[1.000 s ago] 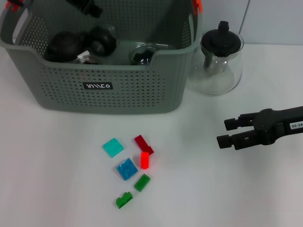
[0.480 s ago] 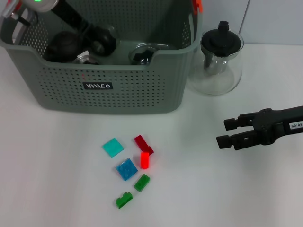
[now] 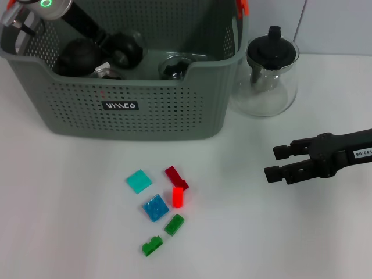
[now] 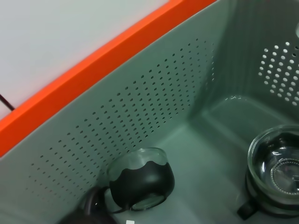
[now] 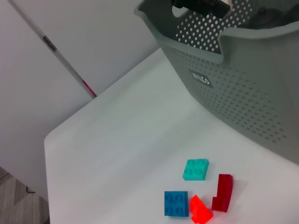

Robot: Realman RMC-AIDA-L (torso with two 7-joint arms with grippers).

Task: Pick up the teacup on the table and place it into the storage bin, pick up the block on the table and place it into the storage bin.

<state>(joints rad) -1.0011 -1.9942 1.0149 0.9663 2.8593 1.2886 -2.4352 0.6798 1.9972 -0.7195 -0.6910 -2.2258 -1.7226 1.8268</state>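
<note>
The left arm reaches into the storage bin [image 3: 139, 116] at its far left corner; its jaws are hidden, so their state cannot be told. The right gripper [image 3: 278, 163] hovers over the table [image 3: 70, 232] with jaws parted, empty, well right of the blocks.

For the block step, the right gripper should come straight down over one piece, such as the bright red block [image 3: 178, 197], which stands just beside the dark red one [image 3: 176, 176].

The bin holds glass teacups with dark bases [image 4: 140, 179] on its floor. The clear teapot [image 3: 271, 75] stands outside, touching nothing.
</note>
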